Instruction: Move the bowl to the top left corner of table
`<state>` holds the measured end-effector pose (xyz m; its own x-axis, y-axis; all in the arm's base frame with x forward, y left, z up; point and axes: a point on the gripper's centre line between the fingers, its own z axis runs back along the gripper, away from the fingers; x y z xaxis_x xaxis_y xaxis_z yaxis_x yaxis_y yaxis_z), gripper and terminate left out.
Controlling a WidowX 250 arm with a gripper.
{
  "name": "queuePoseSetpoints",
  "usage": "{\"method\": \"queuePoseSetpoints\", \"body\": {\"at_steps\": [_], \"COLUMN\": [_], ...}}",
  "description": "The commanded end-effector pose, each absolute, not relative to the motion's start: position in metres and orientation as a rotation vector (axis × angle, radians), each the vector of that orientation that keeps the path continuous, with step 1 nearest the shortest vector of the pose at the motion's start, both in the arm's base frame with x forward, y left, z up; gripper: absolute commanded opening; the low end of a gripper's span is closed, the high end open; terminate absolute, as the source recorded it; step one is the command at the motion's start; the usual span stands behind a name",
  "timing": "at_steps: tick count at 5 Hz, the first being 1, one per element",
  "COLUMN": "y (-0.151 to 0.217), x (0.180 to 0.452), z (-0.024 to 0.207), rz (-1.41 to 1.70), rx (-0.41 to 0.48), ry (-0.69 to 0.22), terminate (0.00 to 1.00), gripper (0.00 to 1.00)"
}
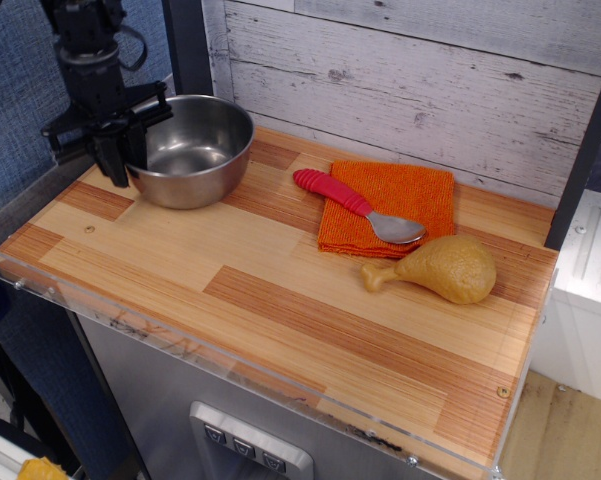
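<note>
The shiny steel bowl (193,150) sits upright on the wood-plank table (280,300) at its far left corner. My black gripper (126,160) comes down from above at the bowl's left rim. Its fingers (114,165) straddle the rim, one outside and one inside, and are opening to let go of it. The bowl's base rests on the tabletop.
An orange cloth (400,200) lies at the back middle with a red-handled spoon (355,205) across it. A yellow toy chicken drumstick (442,268) lies in front of the cloth. A whitewashed plank wall (410,80) runs behind the table. A dark post (185,45) stands behind the bowl.
</note>
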<state>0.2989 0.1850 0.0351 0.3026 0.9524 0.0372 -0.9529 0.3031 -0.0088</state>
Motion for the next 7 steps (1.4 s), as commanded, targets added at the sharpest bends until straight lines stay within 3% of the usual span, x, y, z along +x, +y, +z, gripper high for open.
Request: {"method": "queuePoseSetpoints", "body": {"at_steps": [1, 4, 5, 7], "y": [0.193, 0.179, 0.169, 0.137], "x": [0.287, 0.291, 0.300, 0.303], "z": [0.058, 0.070, 0.089, 0.152], "rz": [1.313, 1.301, 1.273, 1.206], "rx": [0.051, 0.027, -0.029, -0.082], "ry": [-0.103, -0.093, -0.071, -0.141], "terminate": [0.00, 0.00, 0.00, 0.00], "gripper": [1.00, 1.00, 1.00, 1.00]}}
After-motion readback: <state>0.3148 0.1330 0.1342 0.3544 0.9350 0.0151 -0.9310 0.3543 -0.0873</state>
